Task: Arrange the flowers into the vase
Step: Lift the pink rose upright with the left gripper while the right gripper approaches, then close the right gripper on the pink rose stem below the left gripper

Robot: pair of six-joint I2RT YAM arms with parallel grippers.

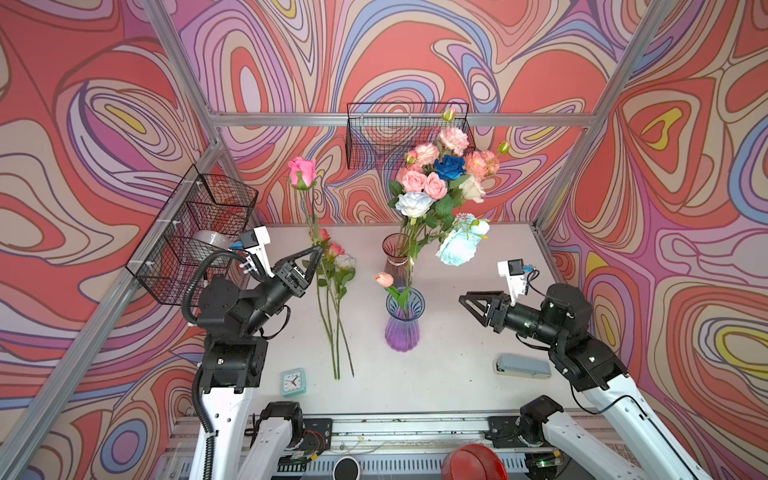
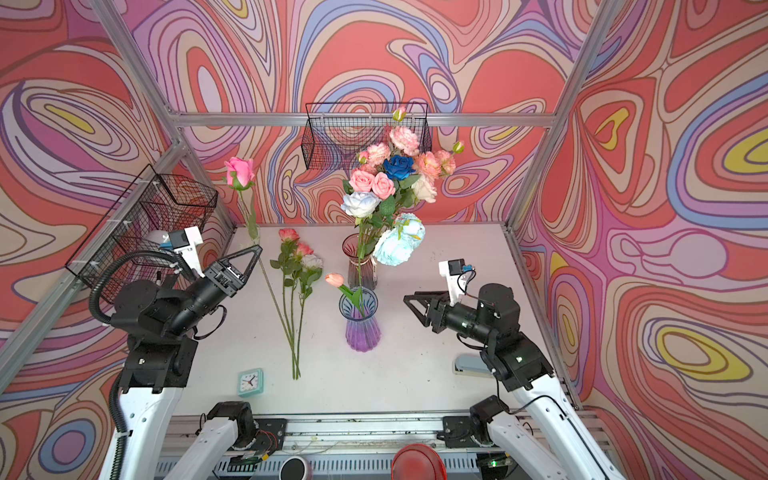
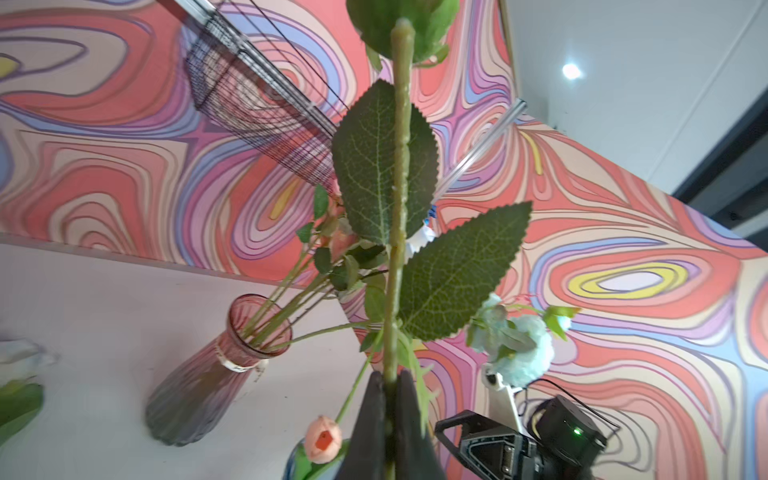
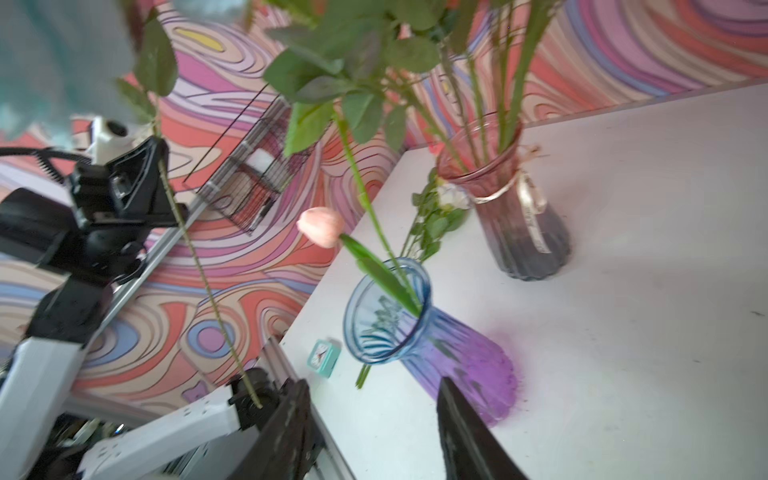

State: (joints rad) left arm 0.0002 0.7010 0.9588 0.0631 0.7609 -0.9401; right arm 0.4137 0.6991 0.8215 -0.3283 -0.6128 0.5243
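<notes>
Left tool [image 3: 390, 376] around pink rose stem [image 3: 401, 124]

The left claw [image 3: 390, 376] pinches a flower stem [image 3: 401, 166] between its dark fingers, and the stem carries two serrated leaves [image 3: 461, 274]. Behind it, a ribbed pink vase [image 3: 199, 386] on the white counter [image 3: 104, 299] holds several green stems. A pale blue bloom [image 3: 523, 353] hangs nearby, a peach tulip bud [image 3: 322, 438] shows beside the claw, and a wire basket [image 3: 257, 104] hangs on the wall.
</notes>
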